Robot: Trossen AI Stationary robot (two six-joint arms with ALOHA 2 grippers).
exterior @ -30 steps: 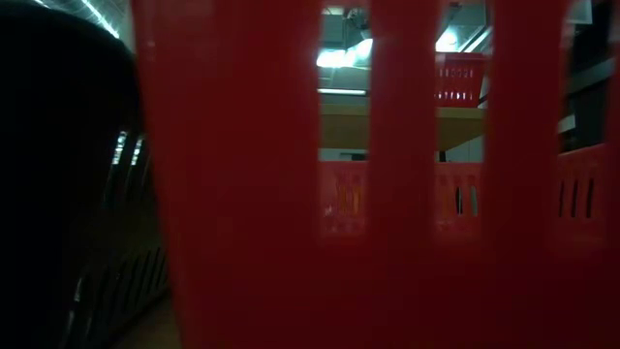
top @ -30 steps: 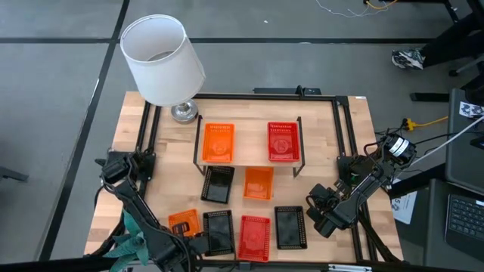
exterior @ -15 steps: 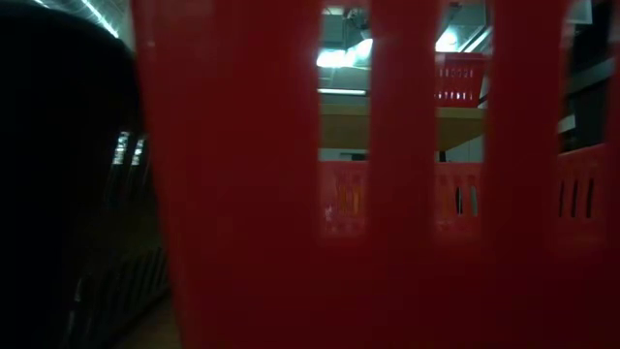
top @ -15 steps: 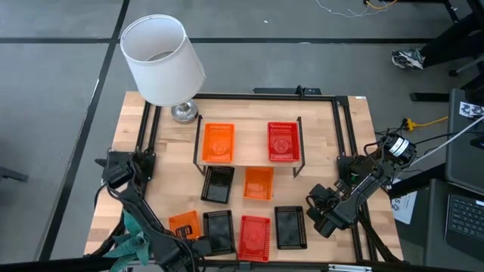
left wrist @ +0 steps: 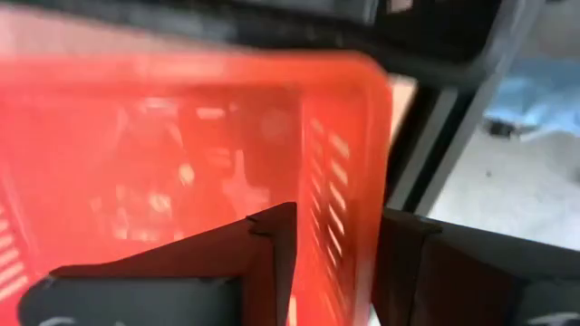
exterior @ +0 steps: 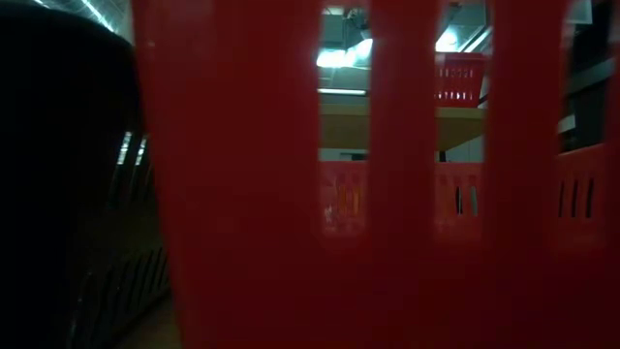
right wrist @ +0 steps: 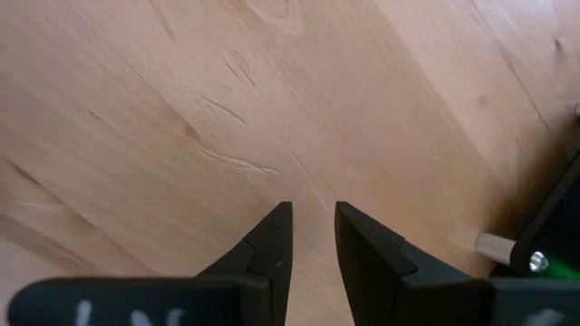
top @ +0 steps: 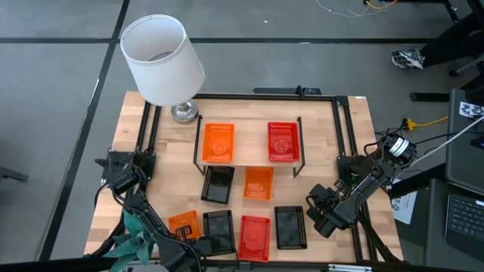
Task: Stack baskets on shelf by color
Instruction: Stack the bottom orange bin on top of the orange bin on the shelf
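my left gripper (left wrist: 331,263) straddles the side wall of an orange basket (top: 184,224) at the table's near left corner, jaws part open around the thin, light, springy mesh rim, likely slippery.

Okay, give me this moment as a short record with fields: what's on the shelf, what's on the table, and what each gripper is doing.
shelf: one orange basket, one red basket
table: three black, two orange, one red basket loose; lamp at back left
left gripper: at the front-left orange basket, one finger inside its wall, one outside
right gripper: over bare table at front right, fingers slightly apart, holding nothing
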